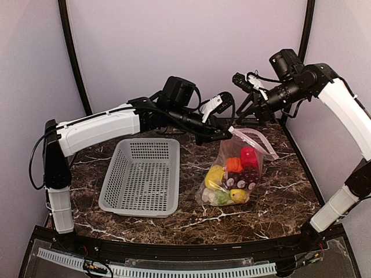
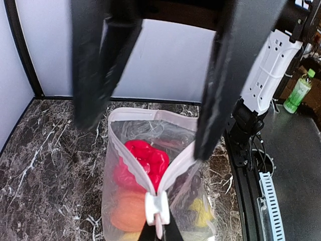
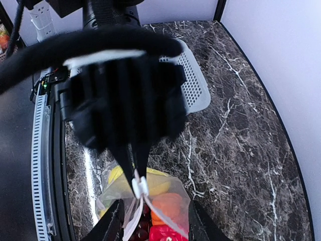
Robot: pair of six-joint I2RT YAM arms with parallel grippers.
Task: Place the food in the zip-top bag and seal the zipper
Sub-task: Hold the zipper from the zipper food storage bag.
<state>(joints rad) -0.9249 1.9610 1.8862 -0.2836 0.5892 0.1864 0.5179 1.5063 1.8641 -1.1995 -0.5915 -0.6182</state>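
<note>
Pinched shut at the bottom of your left wrist view, the left hand [image 2: 159, 232] grips the white slider tab [image 2: 157, 207] on the zipper [image 2: 126, 158], whose two tracks spread apart beyond it. Your right hand [image 3: 156, 225] hangs open and grips nothing. Its blurred fingers [image 2: 95, 65] straddle the bag mouth and block part of that view. Left of the bag, the white basket [image 1: 142, 174] sits on the marble table [image 1: 278, 197]. The zip-top bag [image 1: 232, 147] stands held up by its top, with the food inside: red pepper [image 2: 145, 158], an orange piece [image 2: 128, 213] and yellow pieces [image 1: 214, 176].
</note>
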